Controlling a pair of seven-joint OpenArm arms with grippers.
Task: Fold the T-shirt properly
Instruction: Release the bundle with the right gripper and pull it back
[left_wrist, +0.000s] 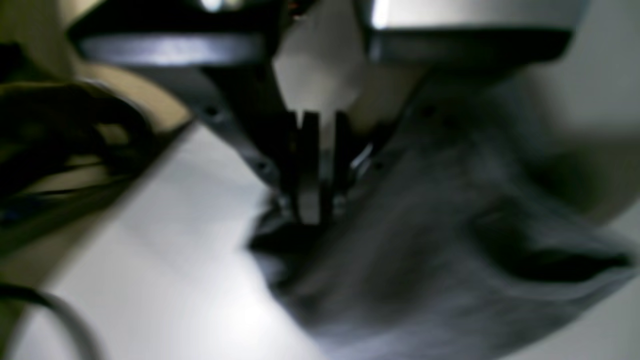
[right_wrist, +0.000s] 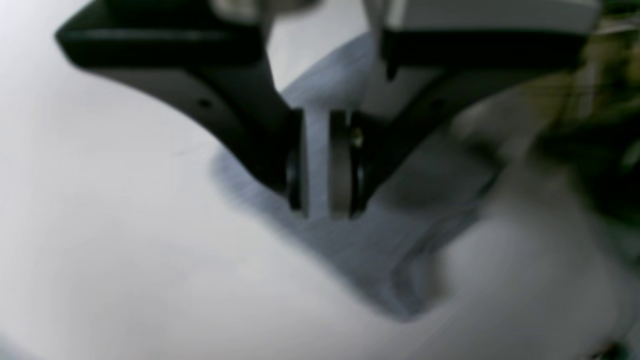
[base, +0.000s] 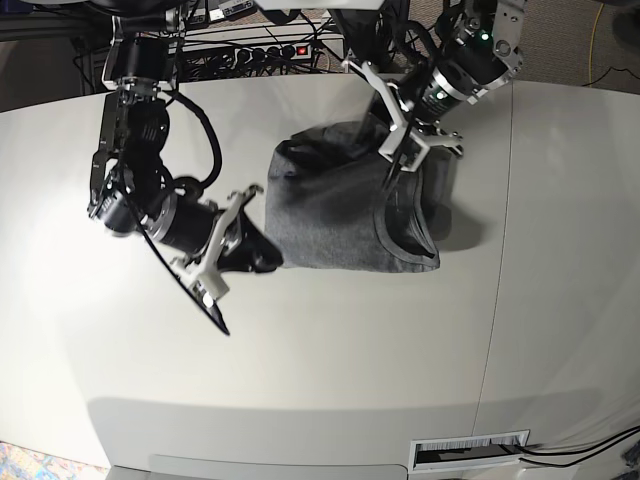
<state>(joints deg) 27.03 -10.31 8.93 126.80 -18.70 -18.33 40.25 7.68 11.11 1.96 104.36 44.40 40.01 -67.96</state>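
Note:
The grey T-shirt (base: 330, 215) lies partly folded on the white table (base: 350, 360), with its collar toward the right. My left gripper (base: 392, 172) reaches down from the upper right over the shirt's upper right part. In the left wrist view this gripper (left_wrist: 317, 210) is shut and empty, above the shirt (left_wrist: 425, 250). My right gripper (base: 265, 262) hovers near the shirt's lower left corner. In the right wrist view its jaws (right_wrist: 320, 210) stand nearly together over the edge of the cloth (right_wrist: 360, 245), with nothing between the pads.
A power strip and cables (base: 270, 50) lie behind the table's far edge. Dark cables (left_wrist: 50, 140) show at the left of the left wrist view. A vent slot (base: 470, 450) sits at the table's near right edge.

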